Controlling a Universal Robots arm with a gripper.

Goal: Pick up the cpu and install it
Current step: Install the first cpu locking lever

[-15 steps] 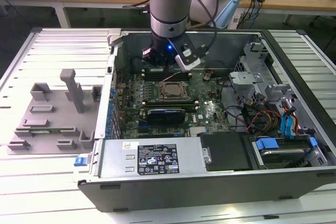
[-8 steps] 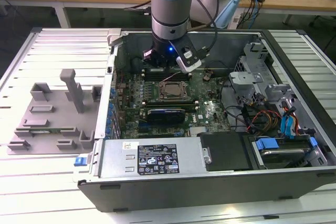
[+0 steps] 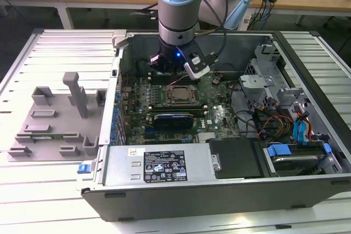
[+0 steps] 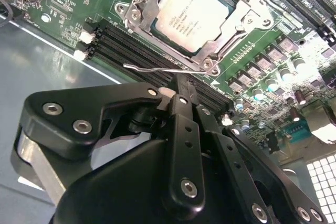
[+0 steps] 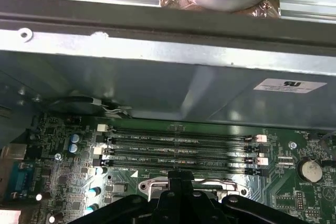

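The cpu (image 4: pixel 191 17), a silvery-white square chip, lies seated in the metal-framed socket (image 4: pixel 137 4) of the green board (image 4: pixel 68 3). In the exterior view the socket (image 3: pixel 180 95) sits mid-board inside the open computer case. My gripper (image 4: pixel 177 88) hangs just above the board, beside the socket, with its black fingers closed together and nothing between them. Its tips are right by the thin wire latch lever (image 4: pixel 157 69) along the socket's edge. In the first wrist view the gripper (image 5: pixel 178 190) stands over the socket frame (image 5: pixel 152 184), next to the memory slots (image 5: pixel 178 148).
A grey plastic holder block (image 3: pixel 55 119) lies on the slatted table at the exterior view's left. The case wall (image 5: pixel 157 87) rises close behind the memory slots. Cables and a drive cage (image 3: pixel 274 119) fill the exterior view's right; the power supply (image 3: pixel 159 165) lies in front.
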